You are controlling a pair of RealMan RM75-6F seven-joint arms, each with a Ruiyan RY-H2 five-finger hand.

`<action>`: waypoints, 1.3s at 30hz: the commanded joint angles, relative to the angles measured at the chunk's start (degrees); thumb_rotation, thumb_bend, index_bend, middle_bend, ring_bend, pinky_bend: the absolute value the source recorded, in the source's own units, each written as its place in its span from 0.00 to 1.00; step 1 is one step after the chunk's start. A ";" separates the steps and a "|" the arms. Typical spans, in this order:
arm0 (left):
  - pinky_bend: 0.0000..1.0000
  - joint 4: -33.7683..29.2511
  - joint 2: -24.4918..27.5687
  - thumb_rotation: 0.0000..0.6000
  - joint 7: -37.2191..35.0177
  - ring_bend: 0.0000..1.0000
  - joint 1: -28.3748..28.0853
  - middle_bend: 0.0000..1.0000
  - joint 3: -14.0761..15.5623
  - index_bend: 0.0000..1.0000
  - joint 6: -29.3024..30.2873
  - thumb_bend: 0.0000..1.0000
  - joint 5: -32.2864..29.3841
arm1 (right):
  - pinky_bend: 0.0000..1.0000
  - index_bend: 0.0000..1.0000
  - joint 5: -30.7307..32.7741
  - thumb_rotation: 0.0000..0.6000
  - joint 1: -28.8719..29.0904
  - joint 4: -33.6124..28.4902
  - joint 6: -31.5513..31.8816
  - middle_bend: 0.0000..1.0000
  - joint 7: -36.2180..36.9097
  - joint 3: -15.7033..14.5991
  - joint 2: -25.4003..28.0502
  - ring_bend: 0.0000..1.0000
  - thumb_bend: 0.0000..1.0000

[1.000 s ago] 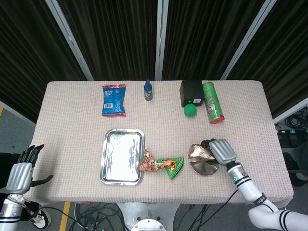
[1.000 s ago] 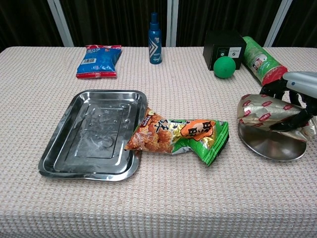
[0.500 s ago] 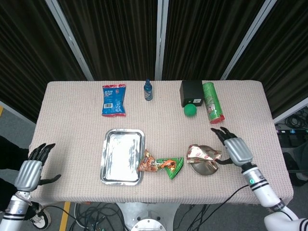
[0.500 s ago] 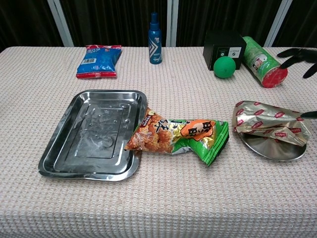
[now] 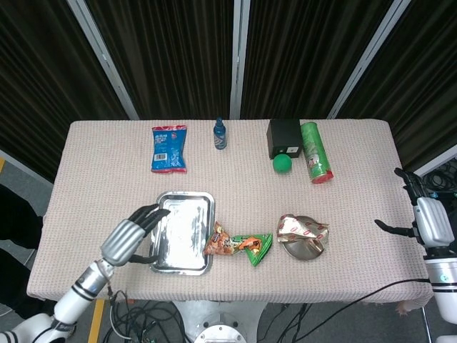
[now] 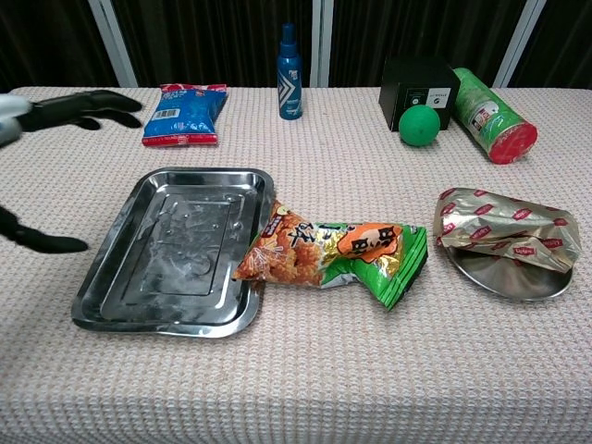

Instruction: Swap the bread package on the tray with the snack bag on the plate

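Fingers of my left hand (image 5: 132, 234) spread empty beside the tray (image 5: 166, 261); my right hand (image 5: 430, 220) hangs open off the table edge. The bread (image 6: 504, 229) lies on the plate (image 6: 499, 273); the snack bag (image 6: 333, 254) lies half off the tray's corner, light, crinkly, probably slippery, best pinched mid-body.

The tray (image 6: 171, 250) is taken as landmark; the left hand (image 6: 55, 116) is seen spread above its left edge, holding nothing; the snack bag (image 6: 333, 252) overlaps its right rim; the bread package (image 6: 504, 227) is laid on the plate (image 6: 509, 275), well right.
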 commanded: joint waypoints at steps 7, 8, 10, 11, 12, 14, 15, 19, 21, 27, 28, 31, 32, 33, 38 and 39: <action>0.14 3.12 -12.75 1.00 3.08 0.04 -11.82 0.12 -4.26 0.08 -11.71 0.02 -2.61 | 0.19 0.00 1.00 1.00 -1.65 6.47 -3.38 0.07 7.27 0.77 -0.89 0.00 0.00; 0.14 3.57 -13.75 1.00 3.56 0.04 -12.62 0.12 -4.30 0.08 -12.69 0.02 -3.19 | 0.19 0.00 1.08 1.00 -1.79 7.19 -3.51 0.07 8.26 1.02 -0.94 0.00 0.00; 0.14 4.08 -15.05 1.00 4.45 0.04 -13.59 0.12 -4.28 0.08 -14.13 0.02 -4.29 | 0.19 0.00 1.07 1.00 -1.94 8.18 -3.75 0.07 9.78 1.35 -0.92 0.00 0.00; 0.14 4.50 -15.95 1.00 5.08 0.04 -14.14 0.12 -4.35 0.08 -14.91 0.02 -5.09 | 0.19 0.00 0.97 1.00 -2.01 8.75 -3.87 0.07 10.69 1.54 -0.90 0.00 0.00; 0.14 4.88 -16.65 1.00 5.47 0.04 -14.52 0.12 -4.41 0.08 -15.43 0.02 -5.70 | 0.19 0.00 0.87 1.00 -2.06 9.15 -3.91 0.07 11.24 1.68 -0.91 0.00 0.00; 0.14 6.14 -18.43 1.00 6.30 0.04 -15.14 0.12 -4.64 0.08 -16.10 0.02 -7.18 | 0.19 0.00 0.68 1.00 -2.17 9.95 -3.96 0.07 12.25 1.98 -1.08 0.00 0.00; 0.14 6.83 -19.28 1.00 6.63 0.04 -15.36 0.12 -4.81 0.08 -16.30 0.02 -7.88 | 0.19 0.00 0.57 1.00 -2.18 10.24 -4.02 0.07 12.62 2.07 -1.19 0.00 0.00; 0.14 9.96 -22.10 1.00 7.64 0.04 -16.60 0.12 -4.98 0.08 -16.63 0.02 -9.05 | 0.19 0.00 -0.05 1.00 -2.10 11.30 -4.62 0.07 13.47 2.15 -1.86 0.00 0.00; 0.14 11.89 -23.15 1.00 7.95 0.05 -17.42 0.13 -4.79 0.09 -16.86 0.02 -9.03 | 0.19 0.00 -0.57 1.00 -2.05 11.82 -4.79 0.07 13.57 2.07 -2.33 0.00 0.00; 0.17 16.39 -25.72 1.00 8.86 0.11 -18.68 0.18 -4.34 0.21 -16.52 0.03 -9.56 | 0.19 0.00 -1.22 1.00 -1.95 12.93 -5.51 0.07 14.60 2.13 -3.19 0.00 0.00; 0.18 17.07 -26.09 1.00 8.76 0.14 -18.74 0.21 -4.33 0.24 -16.38 0.04 -9.78 | 0.19 0.00 -1.39 1.00 -1.94 13.08 -5.62 0.07 14.71 2.09 -3.20 0.00 0.00; 0.20 18.69 -26.86 1.00 8.76 0.24 -18.96 0.29 -4.29 0.29 -15.96 0.09 -10.31 | 0.19 0.00 -1.65 1.00 -1.94 13.69 -6.02 0.06 15.04 2.03 -3.19 0.00 0.00; 0.21 19.13 -27.10 1.00 8.93 0.28 -19.01 0.33 -4.26 0.32 -15.41 0.11 -10.22 | 0.19 0.00 -1.52 1.00 -1.95 13.87 -6.23 0.06 15.06 2.10 -3.23 0.00 0.00; 0.21 19.43 -27.32 1.00 9.03 0.30 -18.97 0.35 -4.25 0.34 -14.77 0.13 -10.08 | 0.19 0.00 -1.42 1.00 -1.96 13.98 -6.40 0.06 15.09 2.15 -3.26 0.00 0.00; 0.28 20.57 -28.32 1.00 8.39 0.41 -18.66 0.46 -3.84 0.47 -11.62 0.22 -9.30 | 0.19 0.00 -1.19 1.00 -2.05 14.14 -7.00 0.07 14.94 2.31 -3.40 0.00 0.00; 0.29 20.73 -28.36 1.00 8.42 0.42 -18.70 0.48 -3.73 0.48 -11.37 0.23 -9.18 | 0.19 0.00 -1.19 1.00 -2.06 14.10 -7.11 0.07 14.81 2.30 -3.38 0.00 0.00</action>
